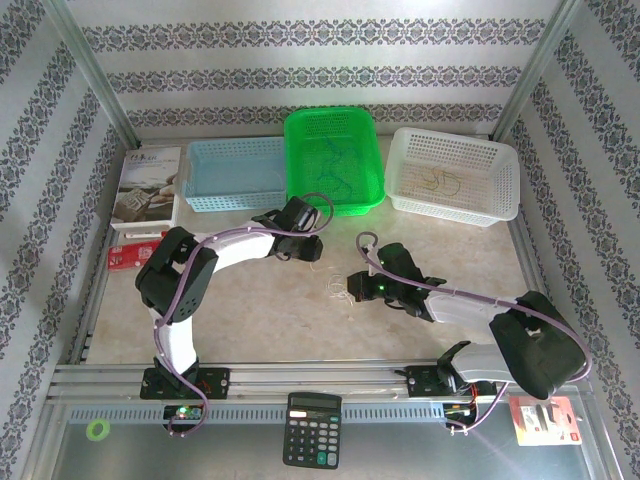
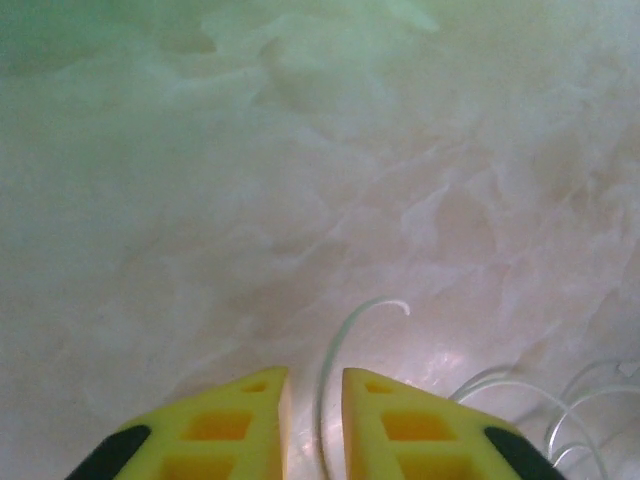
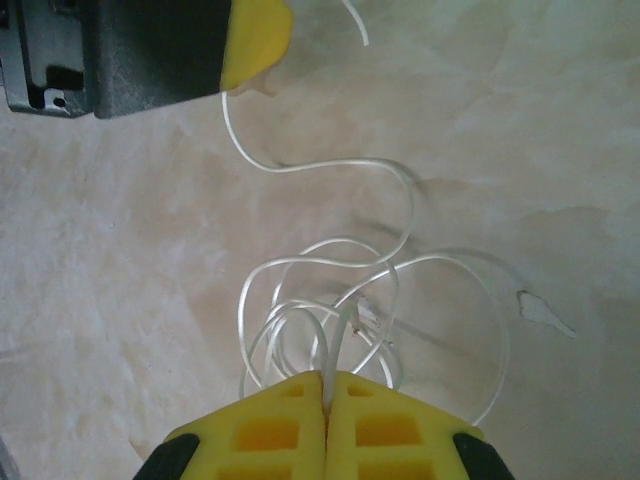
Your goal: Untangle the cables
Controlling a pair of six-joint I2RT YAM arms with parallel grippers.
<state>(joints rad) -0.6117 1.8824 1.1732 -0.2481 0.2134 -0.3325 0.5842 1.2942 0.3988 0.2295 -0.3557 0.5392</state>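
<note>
A pale white cable [image 3: 300,320] lies in a loose tangle of loops on the marbled tabletop [image 1: 333,290]. My right gripper [image 3: 325,375] is shut on one strand of it at the tangle's near edge [image 1: 352,288]. A long strand runs from the tangle to my left gripper [image 2: 314,375], [image 1: 312,250]. That strand [image 2: 345,330] passes between the left jaws, which stand a narrow gap apart and do not touch it. The free end curls just beyond them. Both left fingertips show beside the strand. A bluish cable [image 1: 335,165] lies in the green basket and a tan cable [image 1: 440,180] in the white basket.
Three baskets line the back: blue [image 1: 235,172], green [image 1: 330,118] and white [image 1: 455,140]. A booklet [image 1: 148,185] and a red packet [image 1: 125,255] sit at the left. A calculator [image 1: 312,428] and a green ring [image 1: 97,430] rest by the near rail.
</note>
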